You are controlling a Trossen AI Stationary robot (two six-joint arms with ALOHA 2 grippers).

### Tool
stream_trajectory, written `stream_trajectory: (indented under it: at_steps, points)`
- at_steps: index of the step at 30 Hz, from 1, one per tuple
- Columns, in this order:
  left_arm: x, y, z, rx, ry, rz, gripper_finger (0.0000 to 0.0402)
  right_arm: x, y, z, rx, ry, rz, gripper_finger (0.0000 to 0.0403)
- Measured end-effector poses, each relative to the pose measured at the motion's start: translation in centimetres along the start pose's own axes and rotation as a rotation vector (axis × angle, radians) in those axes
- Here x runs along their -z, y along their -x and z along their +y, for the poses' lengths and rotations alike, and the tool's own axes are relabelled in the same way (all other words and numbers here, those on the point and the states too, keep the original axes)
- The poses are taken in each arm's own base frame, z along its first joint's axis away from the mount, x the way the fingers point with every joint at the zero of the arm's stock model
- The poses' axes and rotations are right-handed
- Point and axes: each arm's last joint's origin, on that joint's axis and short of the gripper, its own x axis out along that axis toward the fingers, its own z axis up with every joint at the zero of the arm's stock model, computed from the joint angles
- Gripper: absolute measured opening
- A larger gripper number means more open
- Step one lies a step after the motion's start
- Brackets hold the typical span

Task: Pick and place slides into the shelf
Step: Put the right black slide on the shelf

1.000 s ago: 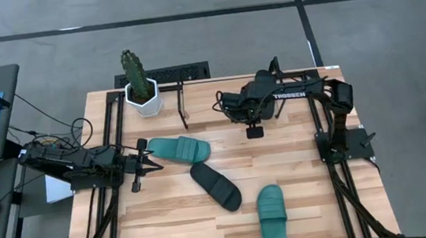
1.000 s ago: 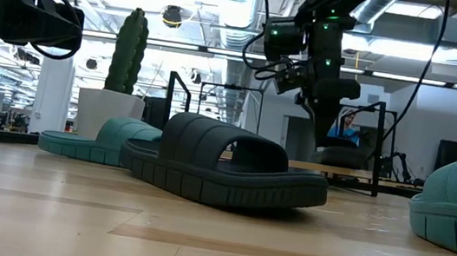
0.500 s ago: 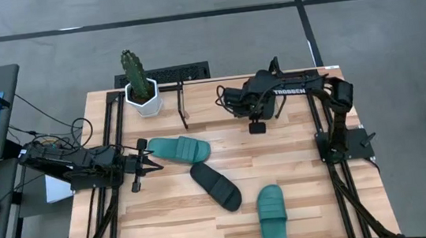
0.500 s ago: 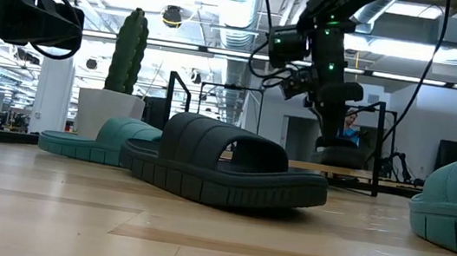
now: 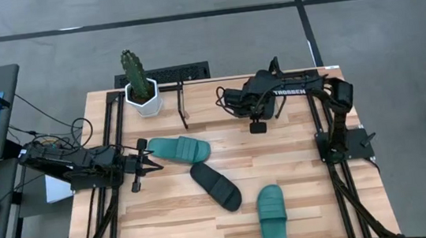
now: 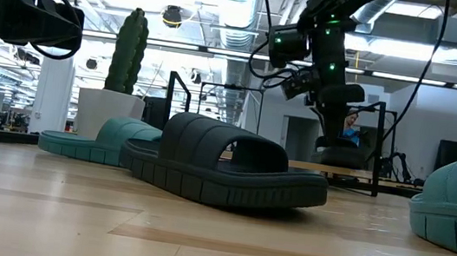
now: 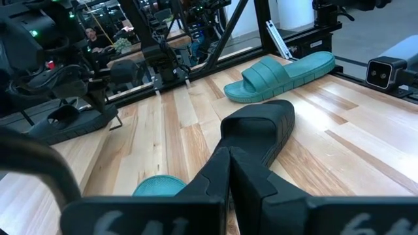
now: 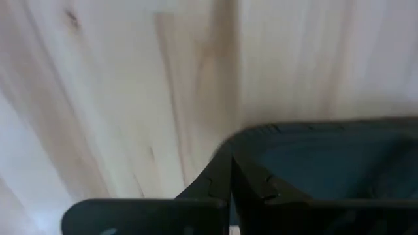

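Observation:
A teal slide (image 5: 178, 148) lies sole-down near my left gripper (image 5: 156, 155), which hovers shut over its left end (image 7: 157, 186). A black slide (image 5: 216, 186) lies mid-table, and a second teal slide (image 5: 272, 216) lies at the near edge. The other black slide (image 7: 65, 123) sits under my right arm beside the shelf frame (image 7: 170, 62); the arm hides it from above. My right gripper (image 5: 221, 101) is shut at the far side, with that dark slide (image 8: 326, 163) right behind its fingertips. My right gripper has its shut fingers (image 8: 215, 176) in front of the black slide's edge (image 8: 274, 134). I cannot tell whether they touch it, because the fingers themselves cover that spot.
A potted cactus (image 5: 139, 83) stands at the far left corner beside the shelf's upright bracket (image 5: 183, 105). Black arm rails run along both table sides. Bare wood lies between the slides and the right rail. A person in blue (image 6: 347, 125) is in the room behind.
My right gripper has shifted a little toward the table's right edge, and is still moving. The slides on the table have not moved.

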Motion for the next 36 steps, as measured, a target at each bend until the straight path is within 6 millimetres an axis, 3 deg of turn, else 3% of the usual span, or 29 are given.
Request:
stream_trajectory:
  at_steps: [10,23,36]
  points:
    - [0.0,0.0,0.0,0.0,-0.002,0.0,0.0,-0.3,0.1,0.4,-0.038,0.011,-0.031,0.0]
    - [0.0,0.0,0.0,0.0,-0.003,0.0,0.0,1.3,-0.1,-0.7,0.004,-0.054,0.109,0.0]
    - [0.0,0.0,0.0,0.0,-0.003,0.0,0.0,-0.4,0.2,0.9,-0.044,0.004,-0.035,0.0]
